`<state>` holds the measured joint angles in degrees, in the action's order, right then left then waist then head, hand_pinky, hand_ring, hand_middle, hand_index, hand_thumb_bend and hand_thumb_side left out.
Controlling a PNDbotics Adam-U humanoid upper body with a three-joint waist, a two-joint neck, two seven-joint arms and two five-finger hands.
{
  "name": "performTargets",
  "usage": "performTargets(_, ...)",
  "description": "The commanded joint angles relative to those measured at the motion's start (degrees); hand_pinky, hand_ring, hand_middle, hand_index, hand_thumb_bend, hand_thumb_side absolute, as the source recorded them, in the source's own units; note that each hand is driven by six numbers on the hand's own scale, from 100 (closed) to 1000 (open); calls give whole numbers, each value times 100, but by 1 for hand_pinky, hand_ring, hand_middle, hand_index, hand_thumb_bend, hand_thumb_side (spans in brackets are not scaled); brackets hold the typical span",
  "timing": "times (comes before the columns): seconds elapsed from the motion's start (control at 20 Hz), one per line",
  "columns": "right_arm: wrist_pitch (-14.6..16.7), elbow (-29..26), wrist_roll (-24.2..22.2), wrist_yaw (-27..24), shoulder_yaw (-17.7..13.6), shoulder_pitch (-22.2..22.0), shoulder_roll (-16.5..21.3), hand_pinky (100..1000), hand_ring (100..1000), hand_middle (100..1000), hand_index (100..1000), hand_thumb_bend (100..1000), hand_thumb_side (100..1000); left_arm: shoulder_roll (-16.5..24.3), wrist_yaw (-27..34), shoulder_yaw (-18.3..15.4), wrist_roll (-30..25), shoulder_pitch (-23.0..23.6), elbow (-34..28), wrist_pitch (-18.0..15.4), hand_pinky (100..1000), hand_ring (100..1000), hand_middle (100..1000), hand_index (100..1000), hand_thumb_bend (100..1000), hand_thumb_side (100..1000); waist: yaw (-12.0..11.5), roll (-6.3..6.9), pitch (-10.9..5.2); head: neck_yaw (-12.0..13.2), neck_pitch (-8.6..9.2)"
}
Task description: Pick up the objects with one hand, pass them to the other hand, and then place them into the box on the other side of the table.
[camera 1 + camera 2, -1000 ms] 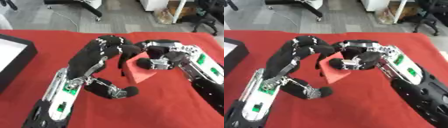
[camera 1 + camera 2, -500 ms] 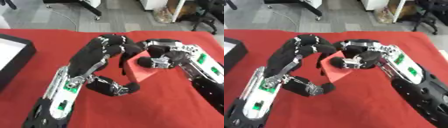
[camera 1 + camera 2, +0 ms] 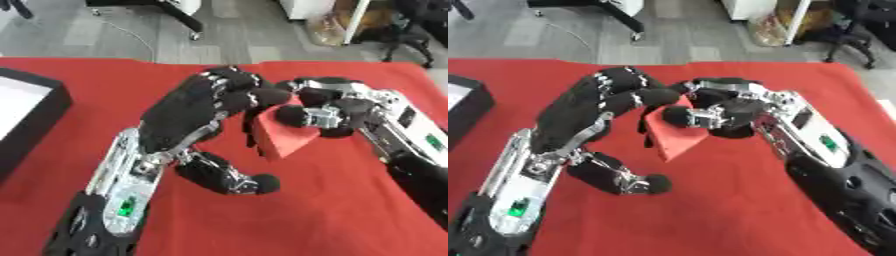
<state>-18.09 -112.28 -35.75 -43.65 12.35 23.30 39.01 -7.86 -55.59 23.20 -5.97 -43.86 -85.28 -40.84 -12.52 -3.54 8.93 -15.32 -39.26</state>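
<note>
Below, red tablecloth (image 3: pixel 350 210); grey floor (image 3: pixel 105 30) beyond.

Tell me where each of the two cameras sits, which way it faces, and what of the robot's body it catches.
Left eye view: in the head, looking down at the red table; left hand and right hand meet round a red block; black box at the left edge.
Right eye view: beside it, facing the same way; both arms show, and less of the box.
Shared: the hands, the block, the table, and grey floor beyond.
</note>
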Motion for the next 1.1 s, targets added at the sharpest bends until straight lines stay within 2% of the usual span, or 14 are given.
performTargets(0.05,-59,-231,103,-251,-329,198,0,600,684,389,342,100,346,50,-303,261,-36,19,105,-4,673,564,606,802,535,472,16,17,-3,1,-27)
performTargets(0.7,-126,-231,-22,-248,-294,320,-111,603,692,396,348,100,369,19,-687,311,1060,60,227,900,525,420,410,629,387,372,55,25,-5,10,-7)
performTargets(0.8,-115,-231,-71,-261,-305,321,-113,603,693,396,348,100,370,16,-688,322,1201,62,244,977,502,392,370,590,344,345,60,29,-4,15,-2)
performTargets(1.1,-68,-231,-172,-324,-335,319,-98,602,695,403,353,100,377,27,-535,331,1591,50,274,1104,430,315,256,474,107,235,62,34,-3,23,5)
